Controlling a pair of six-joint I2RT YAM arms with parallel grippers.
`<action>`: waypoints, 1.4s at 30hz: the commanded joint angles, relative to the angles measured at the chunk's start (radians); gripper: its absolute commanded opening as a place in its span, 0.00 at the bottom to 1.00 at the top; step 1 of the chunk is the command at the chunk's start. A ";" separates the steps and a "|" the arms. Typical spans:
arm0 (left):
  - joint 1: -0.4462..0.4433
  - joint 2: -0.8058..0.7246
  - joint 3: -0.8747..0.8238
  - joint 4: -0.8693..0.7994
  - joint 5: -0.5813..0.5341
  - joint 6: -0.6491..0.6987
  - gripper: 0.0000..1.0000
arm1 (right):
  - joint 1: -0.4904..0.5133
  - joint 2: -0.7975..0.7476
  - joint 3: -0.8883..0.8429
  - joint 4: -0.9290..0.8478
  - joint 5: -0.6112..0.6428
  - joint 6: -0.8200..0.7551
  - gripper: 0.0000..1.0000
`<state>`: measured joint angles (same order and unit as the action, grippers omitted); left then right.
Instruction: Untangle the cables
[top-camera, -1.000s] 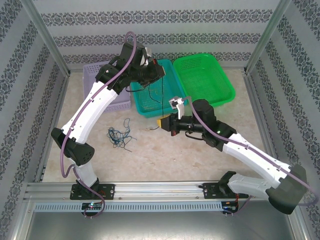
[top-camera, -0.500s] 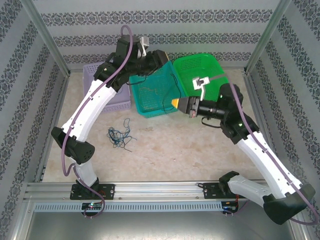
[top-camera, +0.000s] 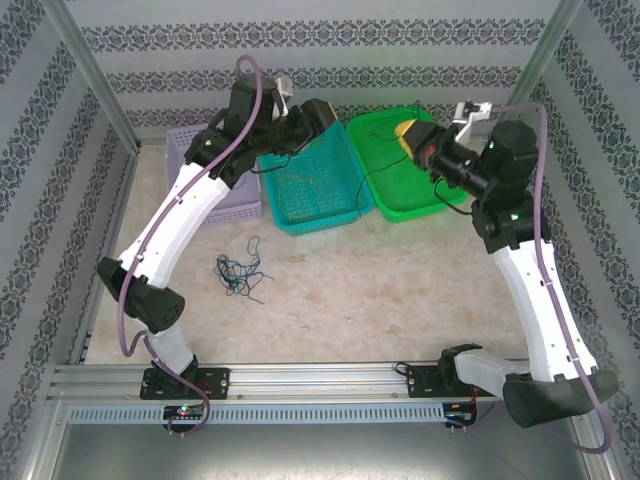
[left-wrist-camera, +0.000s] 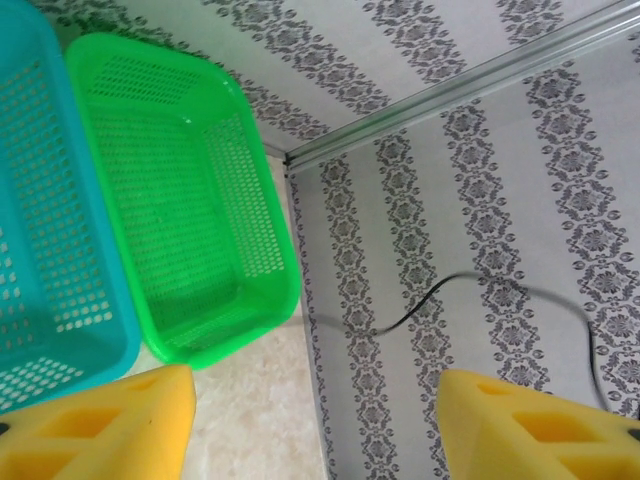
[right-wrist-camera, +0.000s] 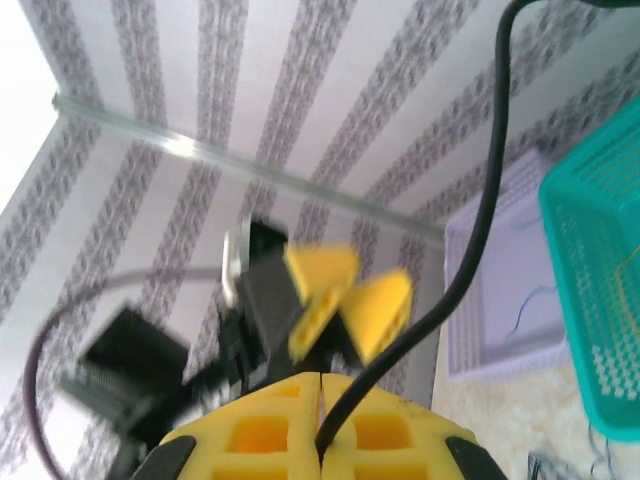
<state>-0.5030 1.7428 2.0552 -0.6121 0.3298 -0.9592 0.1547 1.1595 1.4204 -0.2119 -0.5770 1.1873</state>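
Nearby, a cable tangle (top-camera: 238, 272) lies on the table (top-camera: 380, 290), well short of both claws. Right claw (right-wrist-camera: 320, 385), over the green basket (top-camera: 385, 160), is clenched on a black cable (right-wrist-camera: 470, 260); left claw (left-wrist-camera: 315, 385) hangs released above the teal basket (top-camera: 330, 185).

Damask-striped walls (top-camera: 330, 40); beige marbled tabletop (top-camera: 360, 300); aluminium corner posts (top-camera: 100, 85).

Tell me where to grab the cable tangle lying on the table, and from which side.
Pinch the tangle by the loose strand on its far side, coming down from above: it lies flat on the table, so a side approach would probably push it. Use the open left pincer; the right pincer is shut on a black cable.
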 joint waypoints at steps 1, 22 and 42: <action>-0.011 -0.107 -0.099 0.054 -0.045 -0.036 0.65 | -0.043 0.062 0.093 -0.079 0.153 0.006 0.00; -0.072 -0.422 -0.603 0.028 -0.215 -0.105 0.64 | -0.129 0.571 0.269 -0.198 0.392 -0.018 0.00; -0.074 -0.528 -0.713 -0.050 -0.347 -0.152 0.64 | -0.093 1.480 1.157 -0.202 0.302 0.178 0.27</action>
<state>-0.5640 1.2404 1.3506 -0.6243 0.0326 -1.0939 0.0551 2.6007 2.4760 -0.4107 -0.2367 1.3285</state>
